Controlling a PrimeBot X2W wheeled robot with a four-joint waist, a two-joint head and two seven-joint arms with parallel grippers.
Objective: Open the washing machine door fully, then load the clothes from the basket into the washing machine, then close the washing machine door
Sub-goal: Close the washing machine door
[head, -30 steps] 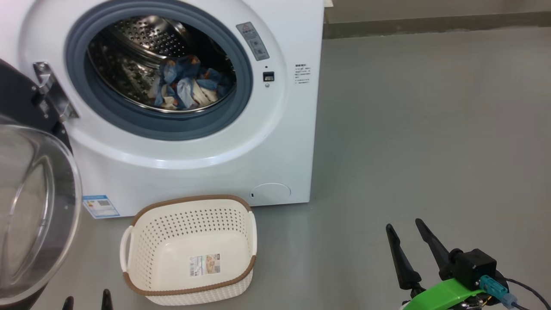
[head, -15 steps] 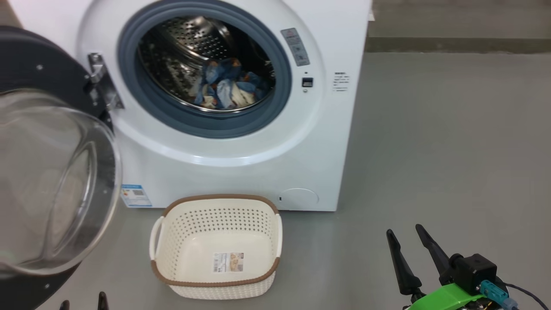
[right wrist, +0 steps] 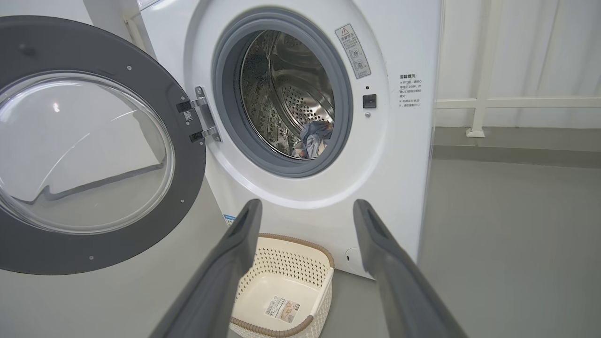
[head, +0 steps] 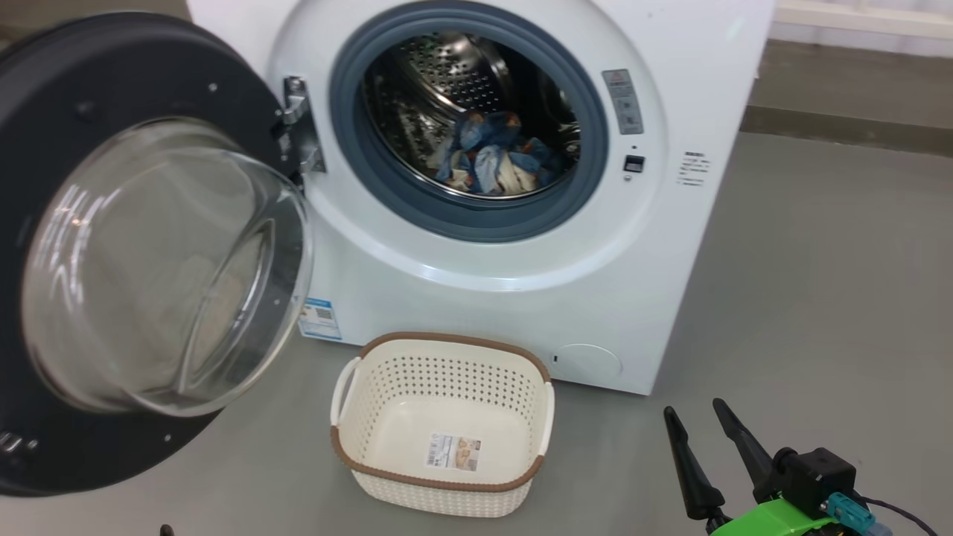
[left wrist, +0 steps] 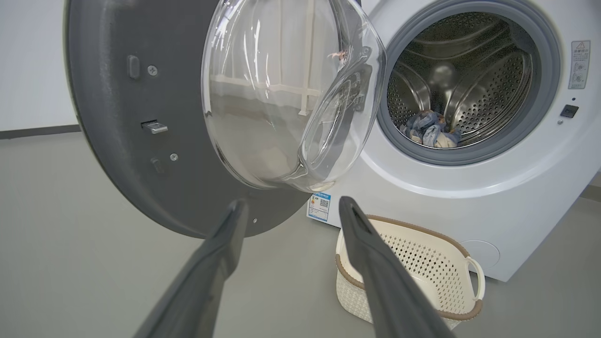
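The left gripper (left wrist: 292, 206), jaws spread and empty, points below the swung-open black-rimmed round glass door (head: 89, 74) of the white front-loading washing machine (head: 484, 313), whose steel drum (head: 447, 74) holds the blue printed clothes (head: 491, 160); the cream perforated basket (head: 439, 491) stands before it, and the right gripper (head: 693, 409), likewise spread and empty, hangs over open grey floor (head: 819, 298).

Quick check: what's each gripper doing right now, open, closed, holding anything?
Left gripper: open, holding nothing.
Right gripper: open, holding nothing.
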